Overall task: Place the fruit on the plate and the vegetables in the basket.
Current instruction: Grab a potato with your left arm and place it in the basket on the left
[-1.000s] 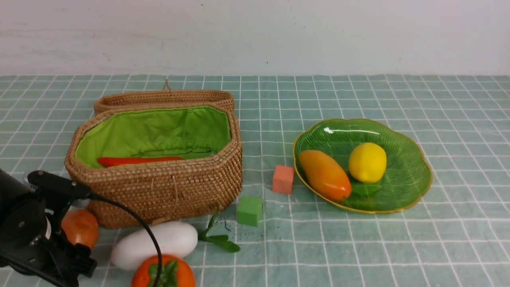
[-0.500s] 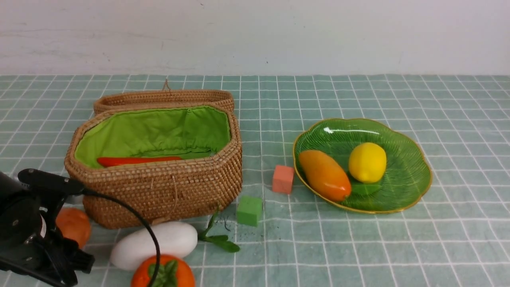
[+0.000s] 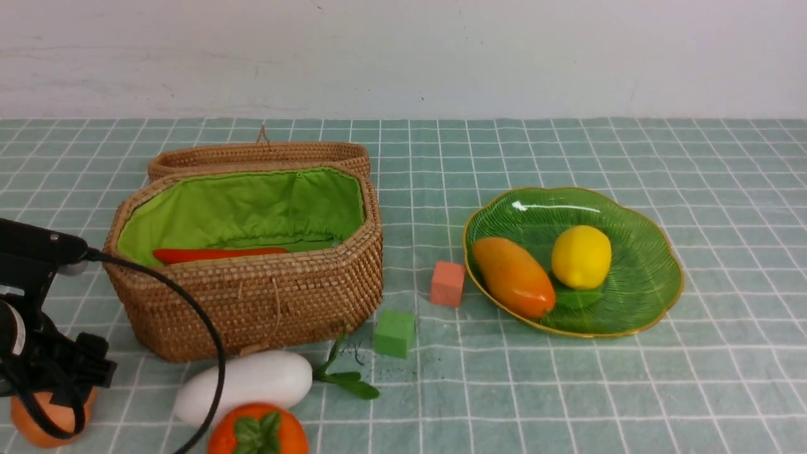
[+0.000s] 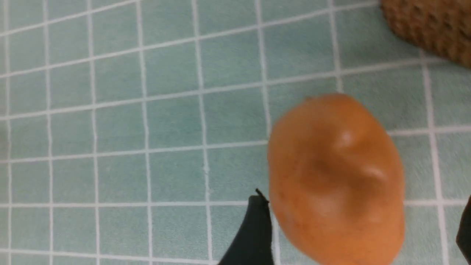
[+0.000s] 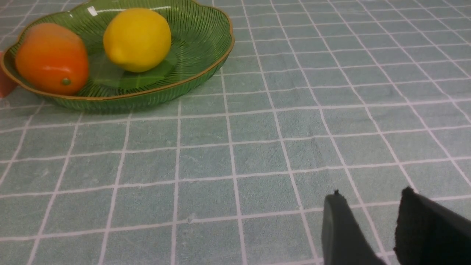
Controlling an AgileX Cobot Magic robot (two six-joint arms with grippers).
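Below wide-open fingers of left end effector (image 4: 362,211): potato (image 4: 335,176), off-centre, nearer one finger (image 4: 254,232). Risk: squirts sideways on closing.

Teal checked cloth (image 3: 567,391): basket (image 3: 252,296), plate (image 3: 640,284)

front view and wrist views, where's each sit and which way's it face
Front view: between the arms, facing forward over basket and plate; left arm shows.
Left wrist view: on left arm, looking down at potato; left gripper shows.
Right wrist view: low, facing plate; right gripper shows.
Shared: plate, front and right wrist views.
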